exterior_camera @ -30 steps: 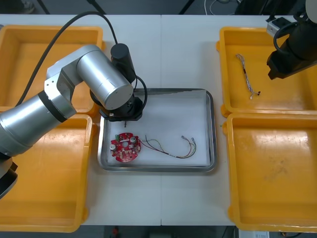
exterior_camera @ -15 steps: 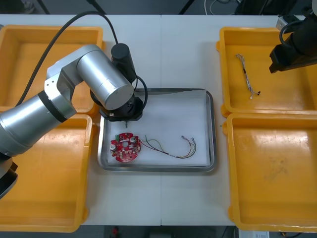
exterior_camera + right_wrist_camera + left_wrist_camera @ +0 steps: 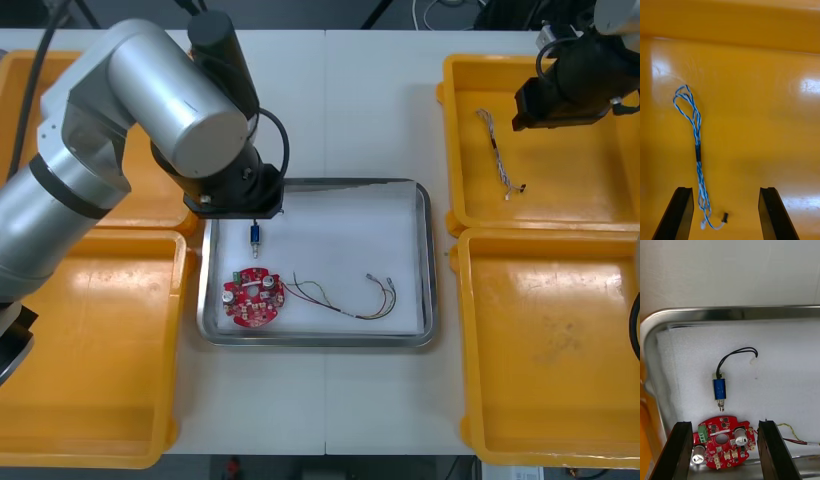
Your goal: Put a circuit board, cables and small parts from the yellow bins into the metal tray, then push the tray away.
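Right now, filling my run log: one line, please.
left gripper open over tray | board, wires, blue part inside | right gripper open over cable

- Front view: above my arms, facing steeply down onto the table (image 3: 350,100).
- My left wrist view: close above the metal tray (image 3: 733,311), which the front view shares.
- My right wrist view: close above one yellow bin (image 3: 760,112), likewise shared.

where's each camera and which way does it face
front view: overhead, looking steeply down at the table; left arm, right arm.
left wrist view: over the metal tray, facing the circuit board; left gripper open.
right wrist view: over a yellow bin, facing the cable; right gripper open.
shared: front and left wrist show the circuit board.
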